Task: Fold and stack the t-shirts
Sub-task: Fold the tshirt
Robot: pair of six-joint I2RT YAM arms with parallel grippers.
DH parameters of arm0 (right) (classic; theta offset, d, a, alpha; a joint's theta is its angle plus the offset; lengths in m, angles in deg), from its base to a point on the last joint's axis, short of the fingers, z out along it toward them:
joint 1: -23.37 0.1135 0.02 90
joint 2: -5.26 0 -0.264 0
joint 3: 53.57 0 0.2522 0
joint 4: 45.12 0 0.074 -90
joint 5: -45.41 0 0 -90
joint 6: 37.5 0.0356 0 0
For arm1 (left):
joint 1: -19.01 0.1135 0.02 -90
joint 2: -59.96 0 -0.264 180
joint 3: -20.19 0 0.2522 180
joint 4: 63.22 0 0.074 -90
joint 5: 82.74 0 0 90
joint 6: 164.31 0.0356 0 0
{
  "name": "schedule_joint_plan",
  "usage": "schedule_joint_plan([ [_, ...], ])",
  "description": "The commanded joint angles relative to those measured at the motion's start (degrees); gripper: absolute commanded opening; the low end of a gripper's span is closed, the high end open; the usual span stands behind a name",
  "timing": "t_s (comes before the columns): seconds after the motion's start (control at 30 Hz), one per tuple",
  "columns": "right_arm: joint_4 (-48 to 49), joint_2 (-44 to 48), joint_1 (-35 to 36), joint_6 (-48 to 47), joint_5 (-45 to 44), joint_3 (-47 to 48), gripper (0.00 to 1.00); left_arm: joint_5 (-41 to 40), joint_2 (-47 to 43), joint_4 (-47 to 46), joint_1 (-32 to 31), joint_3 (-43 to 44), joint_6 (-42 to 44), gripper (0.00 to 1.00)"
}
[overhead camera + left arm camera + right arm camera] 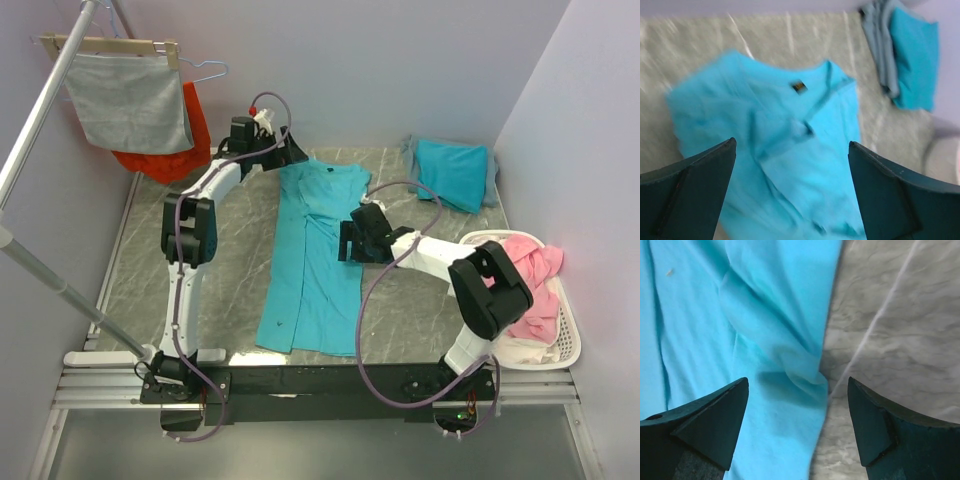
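Observation:
A turquoise t-shirt (312, 255) lies lengthwise down the middle of the table, folded into a long narrow strip with its collar at the far end. My left gripper (290, 152) hovers open above the collar end. In the left wrist view the shirt (775, 150) and its dark neck label (798, 86) lie between the spread fingers of that gripper (792, 147). My right gripper (350, 240) is open over the shirt's right edge; its view shows the gripper (798, 382) straddling the rumpled edge of the shirt (740, 315). A second folded t-shirt (452, 172) rests at the back right.
The folded shirt sits on a grey cloth (492, 185). A white basket (565, 345) with pink clothes stands at the right. A grey cloth (130, 100) and an orange-red garment (165, 160) hang at the back left. A metal pole (50, 270) slants along the left side.

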Motion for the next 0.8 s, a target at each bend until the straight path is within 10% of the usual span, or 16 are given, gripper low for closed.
schedule_joint_plan([
  [0.0, -0.5, 5.1, -0.1, -2.1, -5.2, 3.7, 0.86, 9.8, -12.3, -5.5, -1.1, -8.8, -3.4, 0.99],
  [0.33, -3.7, 6.7, -0.2, -3.4, 1.7, 8.3, 0.87, 10.8, -25.8, -9.8, -11.0, -38.8, -1.1, 0.99],
  [0.77, -2.0, 7.6, -0.3, -1.6, 3.6, 3.3, 0.87, 4.3, -23.4, -16.4, -12.5, -40.7, -1.9, 1.00],
])
